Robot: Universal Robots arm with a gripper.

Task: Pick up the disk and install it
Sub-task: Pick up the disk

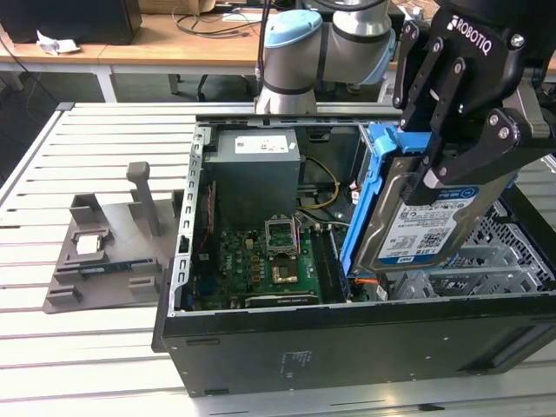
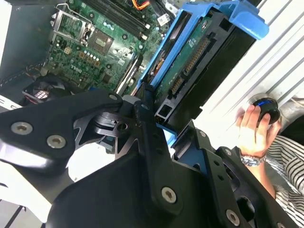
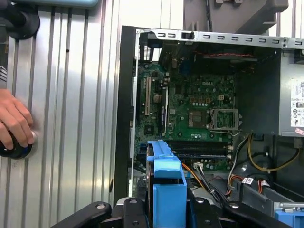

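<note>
The claw [image 1: 419, 169] grasps the disk [image 1: 415, 228] above the open computer case [image 1: 347, 352].
The disk stands on edge, tilted, with its blue frame around it.

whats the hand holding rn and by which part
The hand holds the disk by its upper end, pinched across its flat faces, above the open case.

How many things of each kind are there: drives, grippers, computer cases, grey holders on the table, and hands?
disk, clamped in the gripper: 1
gripper: 1
computer case, open: 1
grey holder on the table: 1
hand: 1
Total: 5
</note>
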